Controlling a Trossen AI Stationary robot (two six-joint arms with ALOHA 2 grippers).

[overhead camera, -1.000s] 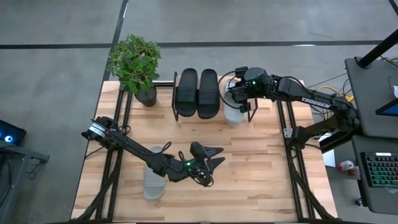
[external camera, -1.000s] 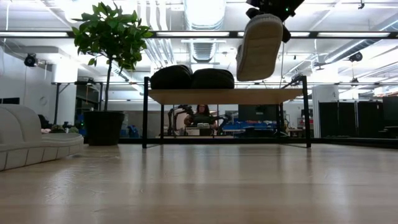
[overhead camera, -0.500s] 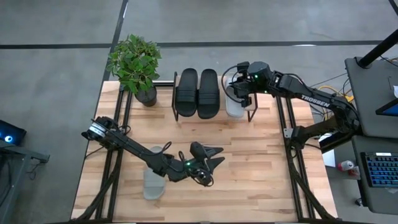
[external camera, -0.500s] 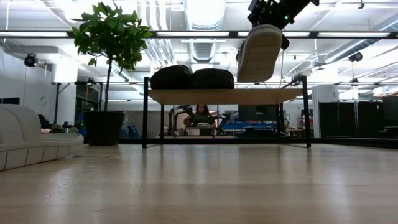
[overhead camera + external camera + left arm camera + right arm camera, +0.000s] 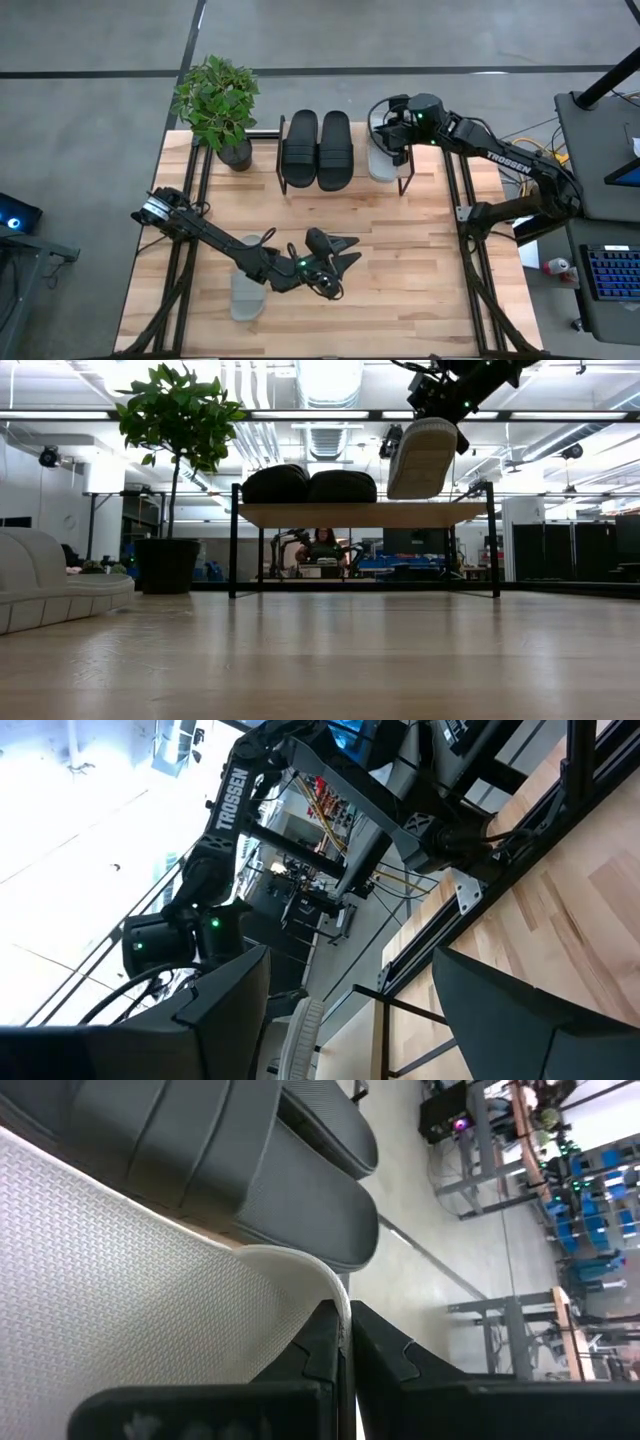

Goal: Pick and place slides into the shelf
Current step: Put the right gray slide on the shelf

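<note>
Potted plant (image 5: 218, 105) — table (image 5: 420, 260) corner

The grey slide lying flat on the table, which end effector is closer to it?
Left. The left end effector hovers open just beside the grey slide on the table. The right end effector is far across at the shelf, shut on the other grey slide.

White capital letters "TROSSEN" printed along the forearm of the right arm (image 5: 497, 160), legible from overhead. Same "TROSSEN" lettering, white on dark, running lengthwise along that arm's forearm (image 5: 230, 798) as seen from the left wrist camera. No other readable words, numbers or signs anywhere else, from any of the four camera angles.
</note>
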